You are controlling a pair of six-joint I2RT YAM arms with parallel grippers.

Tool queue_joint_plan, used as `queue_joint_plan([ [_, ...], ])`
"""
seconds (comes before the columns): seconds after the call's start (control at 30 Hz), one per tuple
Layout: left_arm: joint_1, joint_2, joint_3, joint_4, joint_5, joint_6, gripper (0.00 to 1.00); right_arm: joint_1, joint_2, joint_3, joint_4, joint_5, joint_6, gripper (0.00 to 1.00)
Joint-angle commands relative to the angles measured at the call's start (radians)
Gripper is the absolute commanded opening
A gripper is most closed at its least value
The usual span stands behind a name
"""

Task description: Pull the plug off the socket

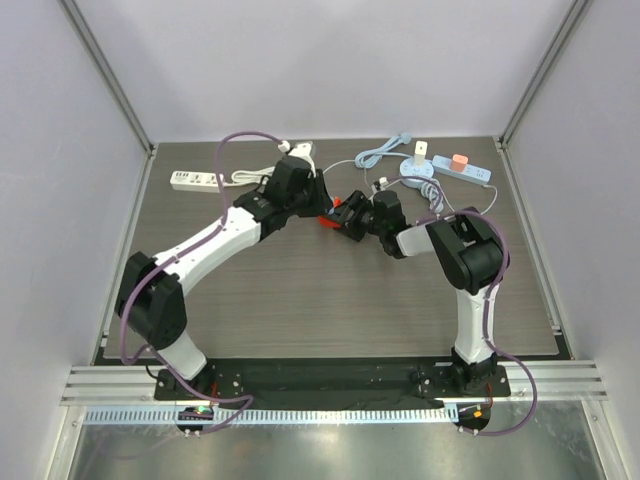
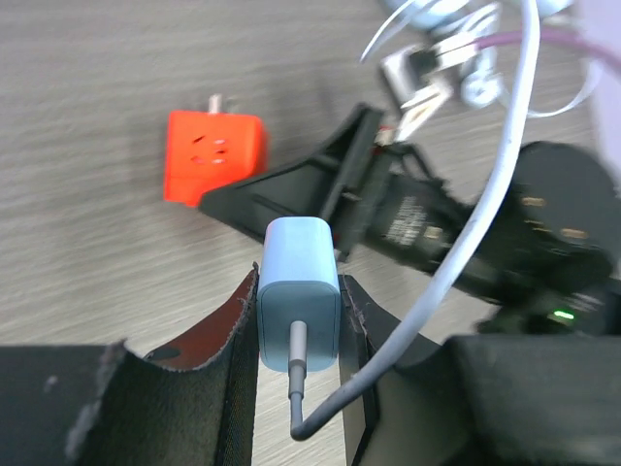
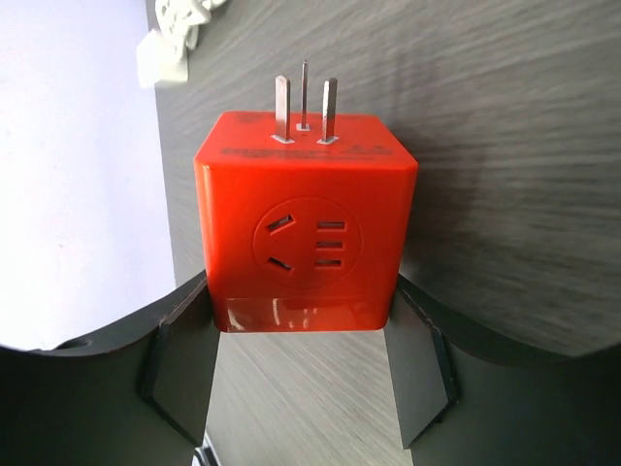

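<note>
Two pinches: left claw (image 2: 299, 325) grips the blue plug (image 2: 299, 262), right claw (image 3: 303, 325) the red socket (image 3: 306, 214), whose edge-only hold risks slipping free.

Lab cell, white walls (image 1: 330, 70), aluminium frame (image 1: 110, 75)

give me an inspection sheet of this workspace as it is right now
surface: dark wood-grain table
job's things: blue plug is out of the red socket cube, with a gap between them
clutter: white power strip far left; blue power strip far right, one plug in it
grippers: left pincer shut on blue plug; right pincer shut on red socket cube
cables: pale cable runs from the blue plug
surroundings: plain walls
</note>
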Motion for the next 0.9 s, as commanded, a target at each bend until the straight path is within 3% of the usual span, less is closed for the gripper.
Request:
queue_joint_plan([
  [0.0, 0.021, -0.046, 0.021, 0.094, 0.033, -0.017, 0.00, -0.006, 0.055, 0.016, -0.064, 0.042, 0.027, 0.01],
  [0.17, 0.044, -0.044, 0.101, -0.001, -0.005, 0.021, 0.00, -0.013, 0.168, 0.155, 0.016, -0.173, 0.039, 0.01],
  [0.27, 0.065, -0.038, 0.147, -0.038, 0.007, 0.068, 0.00, -0.013, 0.228, 0.239, -0.034, -0.206, 0.027, 0.05],
  [0.37, 0.077, -0.015, 0.233, -0.084, 0.047, 0.127, 0.00, -0.013, 0.253, 0.336, -0.100, -0.184, -0.007, 0.42],
  [0.47, 0.079, 0.002, 0.303, -0.127, 0.068, 0.165, 0.00, -0.013, 0.256, 0.368, -0.137, -0.183, -0.030, 0.54],
  [0.57, 0.079, 0.012, 0.325, -0.141, 0.071, 0.170, 0.00, -0.013, 0.225, 0.367, -0.179, -0.177, -0.071, 0.73],
  [0.67, 0.079, 0.017, 0.325, -0.139, 0.071, 0.165, 0.00, -0.013, 0.165, 0.327, -0.228, -0.158, -0.121, 0.82],
  [0.87, 0.079, 0.045, 0.348, -0.139, 0.127, 0.157, 0.00, -0.012, 0.017, 0.139, -0.258, -0.132, -0.194, 0.91],
])
